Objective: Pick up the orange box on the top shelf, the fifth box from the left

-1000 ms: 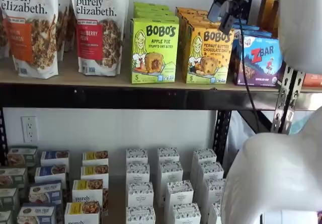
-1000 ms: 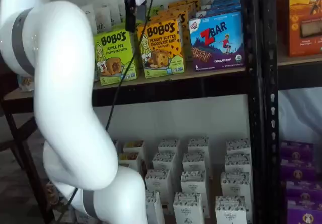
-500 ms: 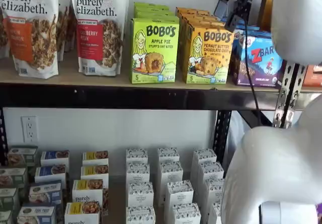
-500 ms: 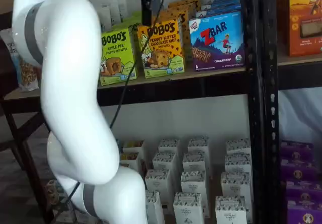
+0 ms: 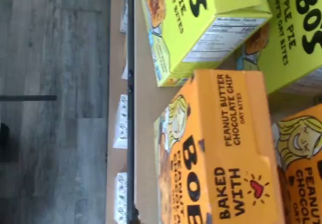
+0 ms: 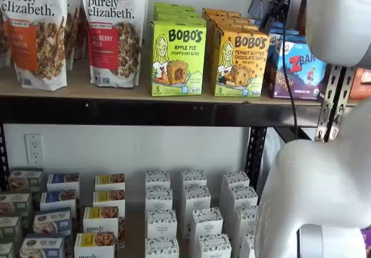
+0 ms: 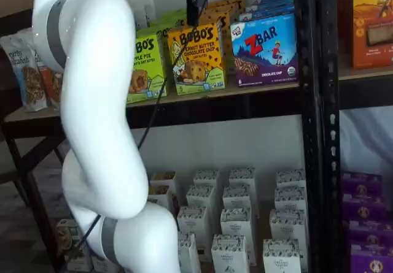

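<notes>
The orange box stands upright at the front of the top shelf, between a lime-green box and a blue-purple box, with more orange boxes lined up behind it. It also shows in a shelf view on the shelf plank. In the wrist view the orange box fills much of the picture, close below the camera. My gripper hangs from the view's top edge just above the orange box's top front edge; it also shows in a shelf view, side-on. No gap between the fingers can be made out.
The lime-green Apple Pie box stands left of the orange box, the ZBar box right of it. Granola bags stand further left. Small white boxes fill the lower level. My white arm covers the shelf's left part.
The gripper has moved right along the top shelf, from over the green box's edge to over the orange box. The arm has swung right with it.
</notes>
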Tool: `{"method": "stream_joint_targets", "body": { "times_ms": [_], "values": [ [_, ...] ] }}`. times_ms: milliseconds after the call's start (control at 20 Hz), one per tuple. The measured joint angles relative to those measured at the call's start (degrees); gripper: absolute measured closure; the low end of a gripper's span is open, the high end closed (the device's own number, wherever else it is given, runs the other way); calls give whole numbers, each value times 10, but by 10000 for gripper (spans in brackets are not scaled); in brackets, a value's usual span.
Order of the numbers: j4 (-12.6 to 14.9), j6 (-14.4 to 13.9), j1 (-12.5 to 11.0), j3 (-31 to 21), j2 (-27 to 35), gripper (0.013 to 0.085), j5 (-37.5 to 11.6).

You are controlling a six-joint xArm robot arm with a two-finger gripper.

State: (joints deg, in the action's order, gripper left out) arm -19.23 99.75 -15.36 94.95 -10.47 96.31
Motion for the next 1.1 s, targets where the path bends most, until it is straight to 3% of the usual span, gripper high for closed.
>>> {"method": "stream_joint_targets", "body": {
  "times_ms": [350, 650, 1100],
  "values": [
    [21, -13, 27, -23, -1, 130, -48],
    [32, -15, 35, -29, 5, 130, -60],
    [44, -19, 41, -11, 27, 130, -32]
  ]
}}
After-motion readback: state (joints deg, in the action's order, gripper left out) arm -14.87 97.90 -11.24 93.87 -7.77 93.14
